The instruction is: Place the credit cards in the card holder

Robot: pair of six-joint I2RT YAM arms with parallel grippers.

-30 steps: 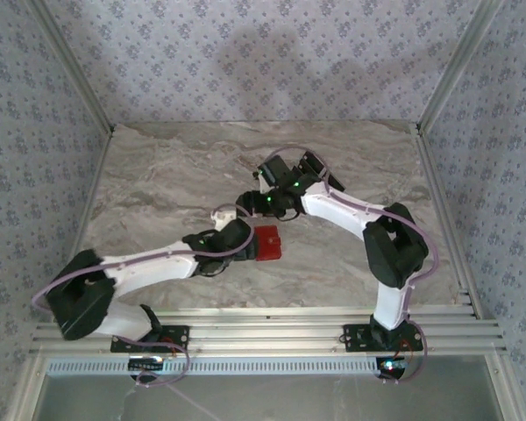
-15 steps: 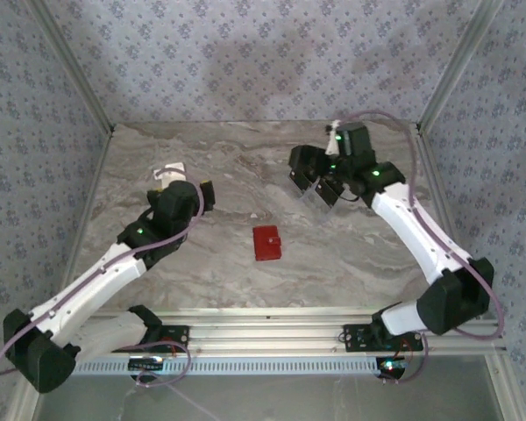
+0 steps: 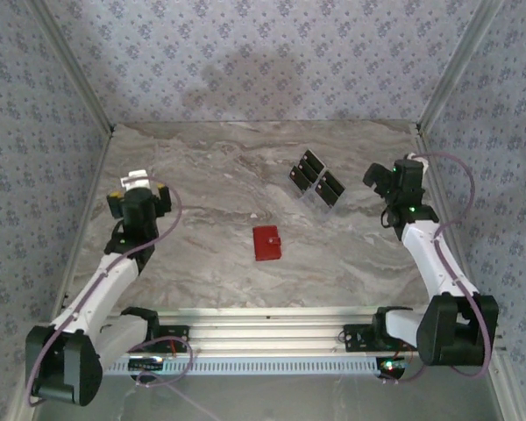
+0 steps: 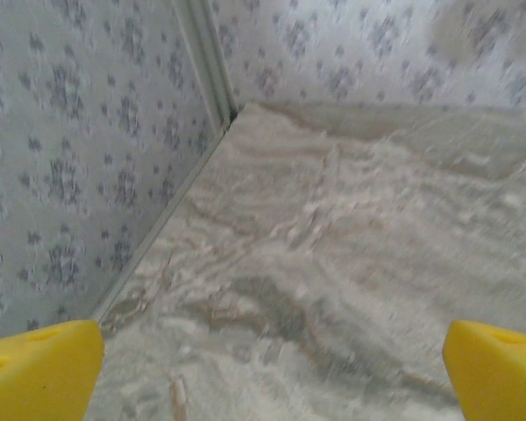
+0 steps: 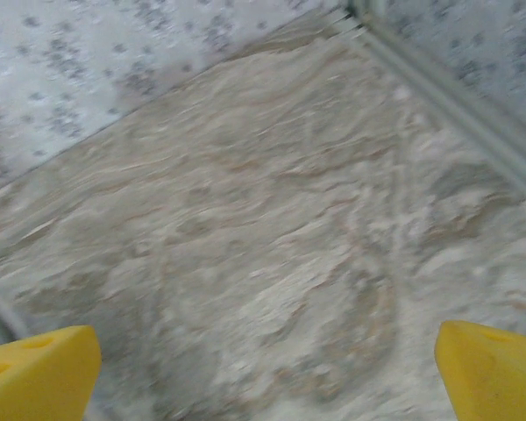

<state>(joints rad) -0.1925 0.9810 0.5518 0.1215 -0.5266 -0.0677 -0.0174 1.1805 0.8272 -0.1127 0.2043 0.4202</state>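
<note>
Bench (image 3: 202, 167): marbled surface, carrying both task items near its centre. Left gripper (image 3: 138, 195): wide, empty, out by the left wall. Right gripper (image 3: 390, 178): likewise wide and empty, by the right rail. Judged a neutral stance that leaves the work area unobstructed.

Card holder (image 3: 266, 243): red, closed, flat at centre, well apart from both grippers. Credit cards (image 3: 317, 180): black, grouped beyond it to the right, nearer the right gripper and lying outside the holder.

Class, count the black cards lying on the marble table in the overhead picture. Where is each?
5 credit cards, clustered beyond the card holder: far-left, middle-left, near-left, far-right, near-right. Stacked ones may be hidden.
</note>
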